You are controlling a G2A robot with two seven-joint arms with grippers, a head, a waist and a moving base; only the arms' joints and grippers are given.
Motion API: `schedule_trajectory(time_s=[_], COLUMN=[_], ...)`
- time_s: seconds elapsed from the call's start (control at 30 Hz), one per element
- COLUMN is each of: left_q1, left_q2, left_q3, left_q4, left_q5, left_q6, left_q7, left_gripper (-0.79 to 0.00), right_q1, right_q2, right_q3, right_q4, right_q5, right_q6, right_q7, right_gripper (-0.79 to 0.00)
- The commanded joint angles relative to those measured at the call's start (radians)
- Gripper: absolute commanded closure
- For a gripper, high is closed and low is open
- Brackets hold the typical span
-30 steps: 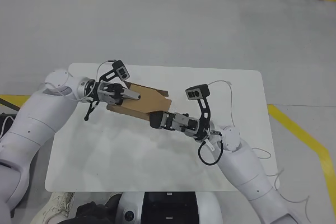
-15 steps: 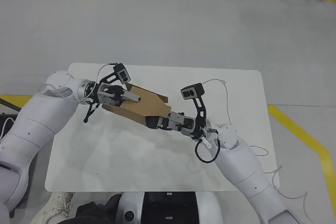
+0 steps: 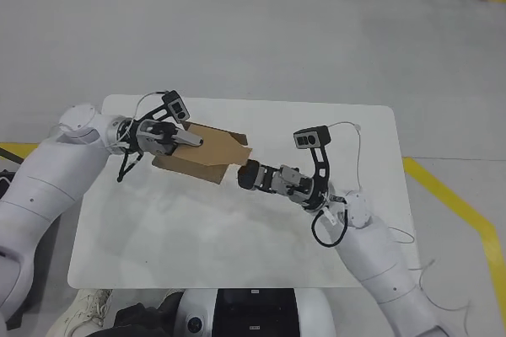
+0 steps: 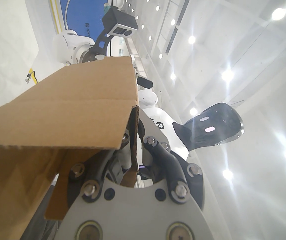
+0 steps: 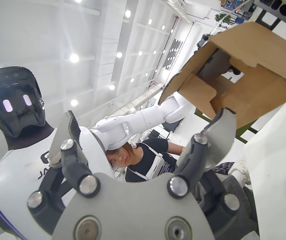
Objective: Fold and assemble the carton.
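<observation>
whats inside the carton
Through the open end of the carton, a folded inner flap and a dark shape behind it, likely one jaw of the left gripper. Anything deeper is covered by the walls.

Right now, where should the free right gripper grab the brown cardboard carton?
Likely a wall edge at its open end, end-on: the left gripper holds the brown cardboard carton opposite, and that thin-walled mouth faces the open right gripper.

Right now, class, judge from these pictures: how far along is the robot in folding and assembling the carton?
Done: the brown cardboard carton is opened into a hollow box shape. In hand: the left end effector grips one end; the right end effector is open by the other. Left to do: closing that open end's flaps.
</observation>
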Motion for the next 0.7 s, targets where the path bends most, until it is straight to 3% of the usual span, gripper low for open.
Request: schedule_trajectory(time_s=[0.0, 0.33, 0.67], left_q1=[0.001, -0.015, -0.052], left_q2=[0.008, 0.048, 0.076], left_q3=[0.011, 0.089, 0.161], left_q4=[-0.014, -0.069, -0.102], left_q5=[-0.005, 0.0, -0.039], left_q6=[0.011, 0.018, -0.002], left_q7=[0.0, 0.0, 0.0], left_gripper=[0.0, 0.0, 0.0], right_q1=[-0.004, 0.015, 0.051], right_q2=[0.003, 0.008, 0.0], right_q3=[0.015, 0.065, 0.043], right_q4=[0.0, 0.038, 0.089], right_q5=[0.015, 0.042, 0.057], right_q6=[0.002, -0.009, -0.002], right_q7=[0.006, 0.003, 0.014], right_gripper=[-0.785, -0.785, -0.785])
